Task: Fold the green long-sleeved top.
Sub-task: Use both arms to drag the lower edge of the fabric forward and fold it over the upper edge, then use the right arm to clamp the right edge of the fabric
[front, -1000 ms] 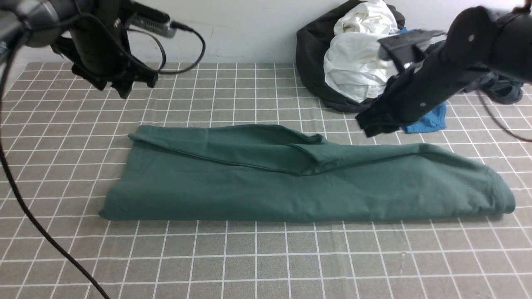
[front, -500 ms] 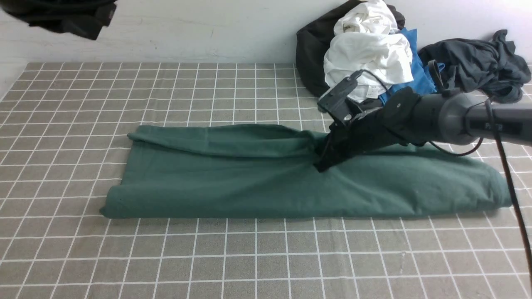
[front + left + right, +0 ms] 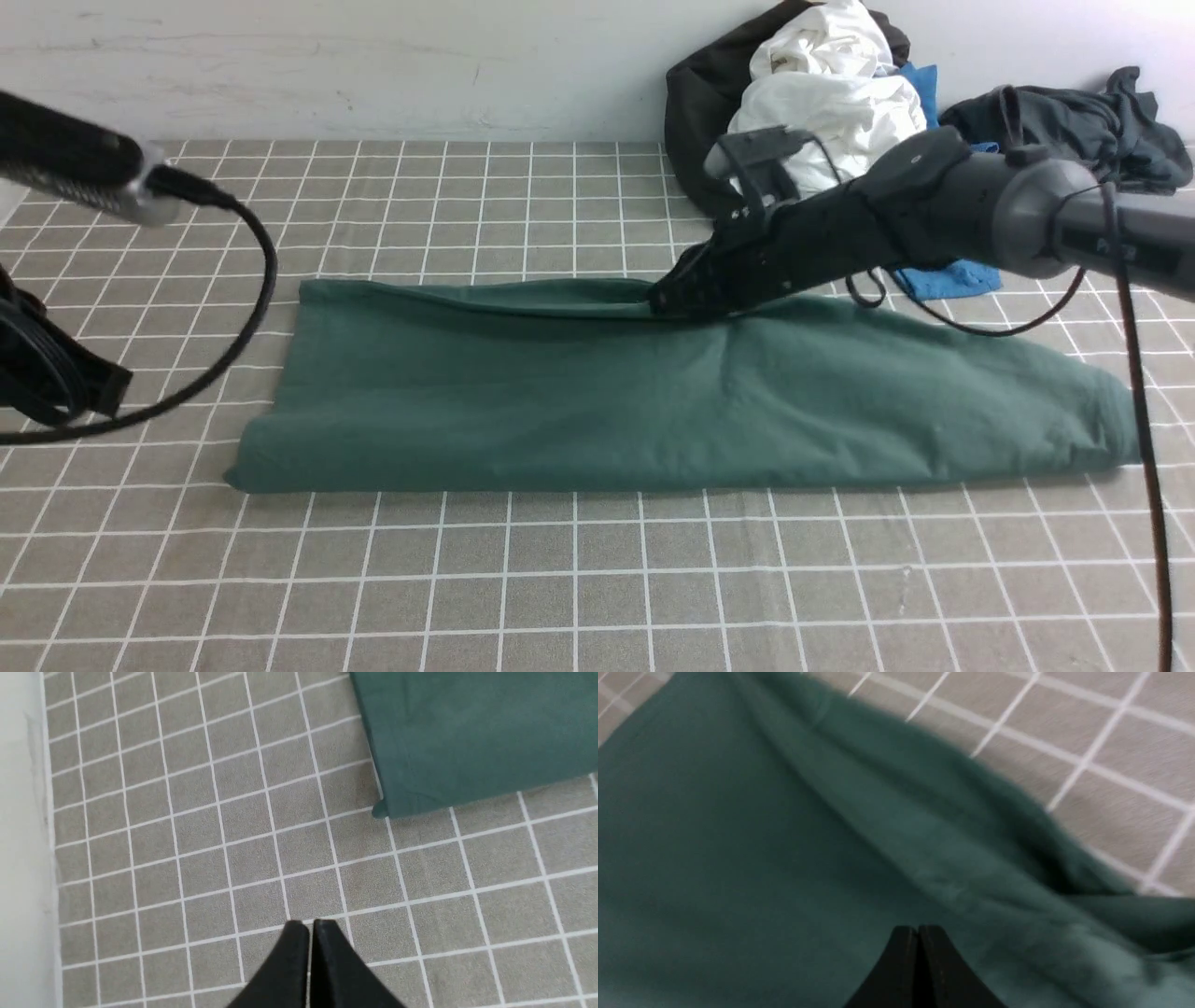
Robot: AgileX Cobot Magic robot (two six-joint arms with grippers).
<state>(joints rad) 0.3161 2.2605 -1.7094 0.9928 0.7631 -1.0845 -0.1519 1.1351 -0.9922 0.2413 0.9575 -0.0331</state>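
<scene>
The green long-sleeved top (image 3: 653,401) lies folded into a long band across the middle of the checked tablecloth (image 3: 560,579). My right gripper (image 3: 665,301) reaches in from the right and holds the top's far edge up near the middle. In the right wrist view the right gripper (image 3: 918,928) is shut, its jaws pressed together on the green fabric (image 3: 738,849). My left gripper (image 3: 311,925) is shut over bare cloth, to the left of the top's near left corner (image 3: 387,807). The left arm (image 3: 56,378) shows at the left edge.
A pile of clothes sits at the back right against the wall: a black garment (image 3: 695,121), a white one (image 3: 822,84), a bright blue T-shirt (image 3: 948,278) and a dark charcoal garment (image 3: 1092,131). A black cable (image 3: 252,299) loops from the left arm.
My right arm came down from over the pile onto the top and moved to its far edge; the raised sleeve fold is now pulled taut. The left arm moved to the left edge. Both grippers closed.
</scene>
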